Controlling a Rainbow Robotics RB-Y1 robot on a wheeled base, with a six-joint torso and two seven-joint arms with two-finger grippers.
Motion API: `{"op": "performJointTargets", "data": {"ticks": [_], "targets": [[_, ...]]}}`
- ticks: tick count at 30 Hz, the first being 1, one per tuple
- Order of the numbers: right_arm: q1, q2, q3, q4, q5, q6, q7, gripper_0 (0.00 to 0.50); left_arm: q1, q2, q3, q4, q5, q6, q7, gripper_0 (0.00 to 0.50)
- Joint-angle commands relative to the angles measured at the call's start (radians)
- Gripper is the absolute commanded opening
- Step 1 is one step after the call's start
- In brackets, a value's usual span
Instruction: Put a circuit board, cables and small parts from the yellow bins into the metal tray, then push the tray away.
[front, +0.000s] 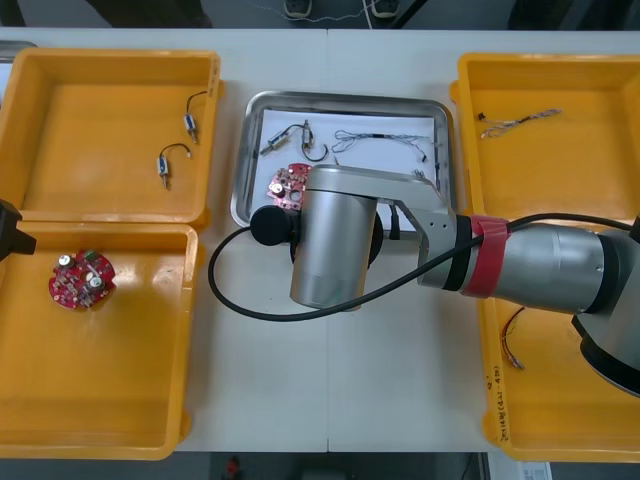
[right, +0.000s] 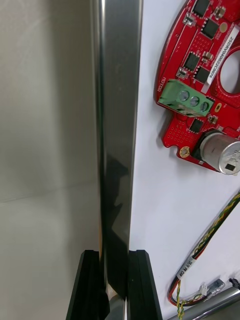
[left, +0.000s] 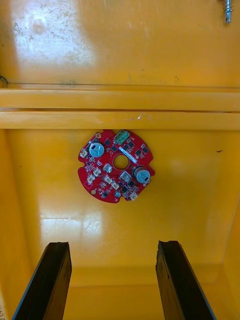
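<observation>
The metal tray (front: 350, 98) lies between the yellow bins, white inside. It holds a round red circuit board (front: 288, 186), a twisted blue and white cable (front: 385, 138) and a black cable (front: 300, 135). My right gripper (right: 116, 260) is shut on the tray's shiny near rim (right: 117, 125), one finger on each side. Just inside the rim lie the board (right: 200, 85) and a red and yellow cable (right: 210, 240). In the front view my right wrist (front: 330, 240) covers that rim. My left gripper (left: 114, 250) hangs open over the near left bin (front: 120, 400), short of a second board (left: 116, 166).
The far left bin (front: 100, 80) holds two small metal parts (front: 190, 122) with black leads. A cable (front: 520, 122) lies in the far right bin and another (front: 512, 340) in the near right bin. A black hose (front: 240, 300) loops over the table before the tray.
</observation>
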Motion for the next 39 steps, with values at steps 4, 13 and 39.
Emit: {"op": "performJointTargets", "data": {"ticks": [4, 13, 39], "targets": [[-0.052, 0.023, -0.034, -0.006, 0.048, -0.045, 0.028, 0.0, 0.022, 0.047, 0.03, -0.032, -0.007, 0.007, -0.042, 0.5], [-0.052, 0.023, -0.034, 0.006, 0.093, -0.104, 0.042, 0.0, 0.022, 0.047, 0.03, -0.032, -0.007, 0.007, -0.042, 0.5], [-0.104, 0.024, -0.037, 0.185, 0.123, -0.326, 0.067, 0.0, 0.022, 0.047, 0.03, -0.032, -0.007, 0.007, -0.042, 0.5]]}}
